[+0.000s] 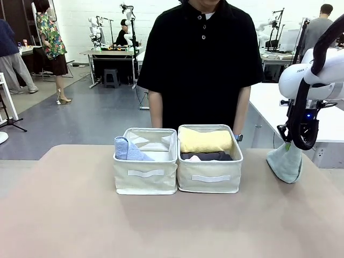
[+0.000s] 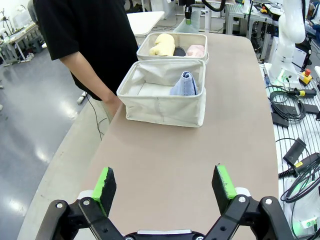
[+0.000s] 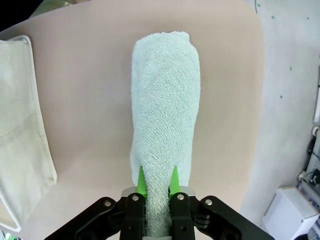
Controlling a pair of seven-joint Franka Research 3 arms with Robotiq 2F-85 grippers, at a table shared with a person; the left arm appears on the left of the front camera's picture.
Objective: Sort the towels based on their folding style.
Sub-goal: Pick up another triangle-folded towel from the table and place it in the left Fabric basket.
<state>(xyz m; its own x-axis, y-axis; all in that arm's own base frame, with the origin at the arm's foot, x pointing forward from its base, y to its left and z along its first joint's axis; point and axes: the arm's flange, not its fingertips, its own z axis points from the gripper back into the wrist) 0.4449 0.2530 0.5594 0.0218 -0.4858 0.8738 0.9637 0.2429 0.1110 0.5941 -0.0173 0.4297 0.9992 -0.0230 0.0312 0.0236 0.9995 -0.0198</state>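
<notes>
Right pincer (image 3: 156, 181) is clamped on the narrow end of a pale grey-teal terry towel folded into a cone (image 3: 165, 100), green pads pressed into the cloth from both sides. In the front view this pincer (image 1: 290, 143) sits at the right edge of the frame with the grey-teal cone (image 1: 285, 162) straight below it. The cone's long axis is upright and in line with the fingers, tip up in the grip and wide base down at the tan surface (image 1: 64, 215); I cannot tell whether the base touches or hangs just clear.

Two cream fabric bins stand side by side at mid frame. The left-hand bin (image 1: 145, 177) holds a light blue cone-folded towel (image 1: 128, 149). The right-hand bin (image 1: 209, 180) holds a yellow rolled towel (image 1: 206, 141) and a dark grey roll (image 1: 209, 156), and the left wrist view shows a pink roll (image 2: 195, 50) there too. So the matching bin lies toward frame left of the held cone, with the bin of rolls between them. The carry probably needs a lift high enough to pass over that nearer bin before lowering beside the blue cone.

Left pincer (image 2: 164, 182) hovers over bare surface with its jaws wide apart, holding nothing and well apart from the cone, so the right arm is plainly the nearer one. A person in a black shirt (image 1: 201, 64) stands behind the bins, arms down
</notes>
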